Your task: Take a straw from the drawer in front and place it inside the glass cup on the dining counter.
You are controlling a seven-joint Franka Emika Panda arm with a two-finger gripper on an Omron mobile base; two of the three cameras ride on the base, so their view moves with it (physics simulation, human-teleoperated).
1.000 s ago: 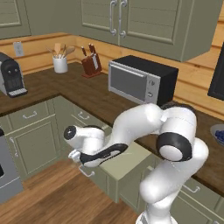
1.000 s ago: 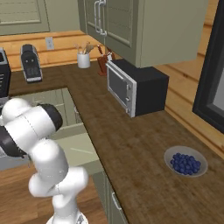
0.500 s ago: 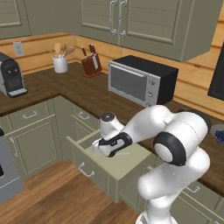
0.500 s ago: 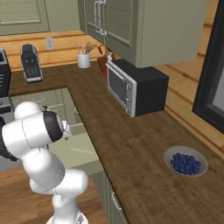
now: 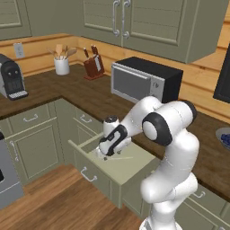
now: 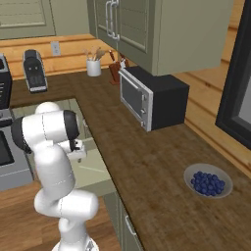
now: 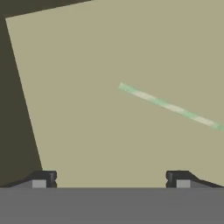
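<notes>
Below the dark worktop, you see the tool has swung down into the open drawer, fingers spread wide, straw lying at two o'clock, untouched.

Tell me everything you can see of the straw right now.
The straw is a very thin, straight stick banded pale green and whitish. It lies flat on the pale floor of the open drawer, slanted across the hand view, its far end cut off by the frame. Nothing grips it; the open end effector hovers above, apart from it.
</notes>
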